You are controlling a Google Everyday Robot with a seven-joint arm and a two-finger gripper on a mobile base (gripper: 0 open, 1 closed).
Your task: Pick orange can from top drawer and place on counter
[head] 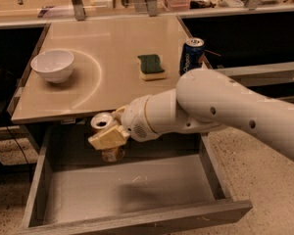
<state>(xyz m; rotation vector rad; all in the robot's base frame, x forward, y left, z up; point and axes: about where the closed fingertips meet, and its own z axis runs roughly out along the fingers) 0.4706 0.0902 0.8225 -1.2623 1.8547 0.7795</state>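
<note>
My gripper (108, 137) pinches the orange can (102, 122) around its middle, above the far left of the top drawer (137, 190), right by the counter's (112, 87) near edge. I think the can is light, thin and slippery, so squeeze its round side gently.

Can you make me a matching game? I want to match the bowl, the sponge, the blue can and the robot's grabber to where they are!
Things:
1. white bowl
2. green sponge
3. blue can
4. end effector

Places:
A. gripping the orange can at the open top drawer
B. counter's right edge
C. counter's left side
D. counter's middle, beside the blue can

Pairs: 1-C, 2-D, 3-B, 4-A
</note>
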